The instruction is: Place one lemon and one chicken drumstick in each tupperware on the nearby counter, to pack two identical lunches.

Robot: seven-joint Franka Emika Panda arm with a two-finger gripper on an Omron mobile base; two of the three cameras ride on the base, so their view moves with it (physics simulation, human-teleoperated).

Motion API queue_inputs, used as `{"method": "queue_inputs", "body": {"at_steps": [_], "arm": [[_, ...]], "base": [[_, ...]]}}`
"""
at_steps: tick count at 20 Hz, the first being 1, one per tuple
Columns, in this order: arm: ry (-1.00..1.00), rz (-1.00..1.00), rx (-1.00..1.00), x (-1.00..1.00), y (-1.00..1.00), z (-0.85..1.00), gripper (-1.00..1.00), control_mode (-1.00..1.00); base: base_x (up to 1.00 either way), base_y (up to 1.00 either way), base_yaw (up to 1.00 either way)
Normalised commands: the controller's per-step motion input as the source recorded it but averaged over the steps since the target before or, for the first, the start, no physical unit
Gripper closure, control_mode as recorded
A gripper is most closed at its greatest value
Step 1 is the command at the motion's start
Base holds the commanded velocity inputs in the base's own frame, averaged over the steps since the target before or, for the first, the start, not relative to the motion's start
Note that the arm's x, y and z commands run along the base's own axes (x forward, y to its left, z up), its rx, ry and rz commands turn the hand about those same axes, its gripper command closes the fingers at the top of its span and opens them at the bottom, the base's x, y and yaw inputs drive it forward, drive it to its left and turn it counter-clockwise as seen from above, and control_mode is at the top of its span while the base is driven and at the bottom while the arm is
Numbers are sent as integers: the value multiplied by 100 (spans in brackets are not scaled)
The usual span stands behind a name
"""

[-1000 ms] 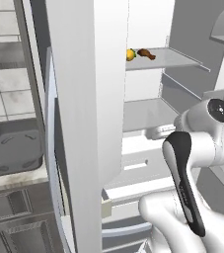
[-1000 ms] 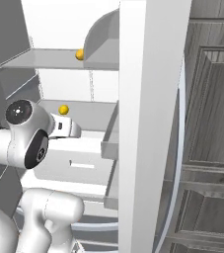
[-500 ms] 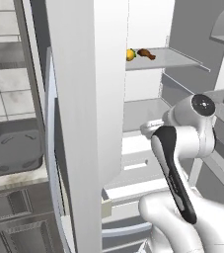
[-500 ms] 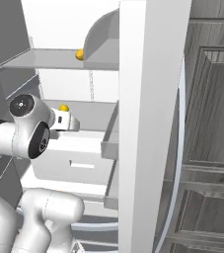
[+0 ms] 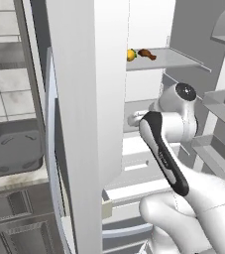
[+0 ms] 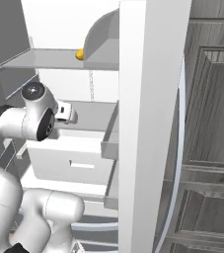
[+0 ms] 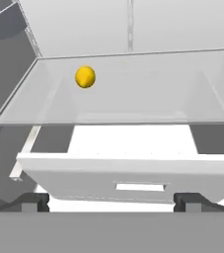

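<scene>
Hand view looks into an open fridge: one lemon (image 7: 85, 77) sits alone on a glass shelf (image 7: 133, 99), toward its back, above a white drawer (image 7: 133, 178). The gripper (image 7: 112, 201) is spread wide and holds nothing. On a higher shelf, another lemon (image 5: 131, 54) lies near a chicken drumstick (image 5: 146, 53). A dark tupperware (image 5: 12, 149) waits on the counter (image 5: 15, 179) outside the door. I'd reach in level over the shelf, straddle the fruit squarely, then close gently so it can't roll off.
</scene>
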Motion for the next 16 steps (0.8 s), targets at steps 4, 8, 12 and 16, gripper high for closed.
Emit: {"method": "queue_inputs", "body": {"at_steps": [4, 8, 12, 16], "arm": [[0, 5, 0, 36, 32, -13, -100, -100], [-2, 3, 0, 29, 35, -27, -100, -100], [-9, 3, 0, 29, 23, -26, -100, -100], [-2, 1, 0, 30, 21, -9, -100, -100]], "base": [[0, 0, 0], [0, 0, 0], [0, 0, 0], [0, 0, 0]]}}
